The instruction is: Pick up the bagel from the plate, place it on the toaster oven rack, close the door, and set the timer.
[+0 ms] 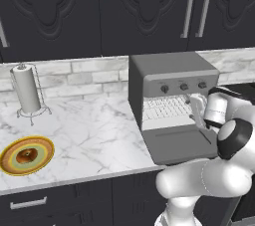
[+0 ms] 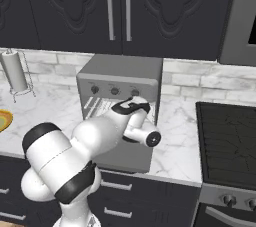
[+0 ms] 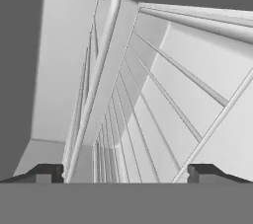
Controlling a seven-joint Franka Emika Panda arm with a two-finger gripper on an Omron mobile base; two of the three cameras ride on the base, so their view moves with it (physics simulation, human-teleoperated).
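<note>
The bagel lies on the plate at the counter's front left, far from the arm; the plate's rim peeks in at the left edge of the right base view. The toaster oven's door hangs open and lies flat toward me. My gripper is at the right side of the oven mouth, open and holding nothing. In the hand view my gripper stands wide apart, very close over the bars of the toaster oven rack. The toaster oven rack sits inside the oven cavity.
Three knobs line the oven's front panel above the opening. A paper towel holder stands at the back left. A black stove top lies right of the oven. Dark cabinets hang above.
</note>
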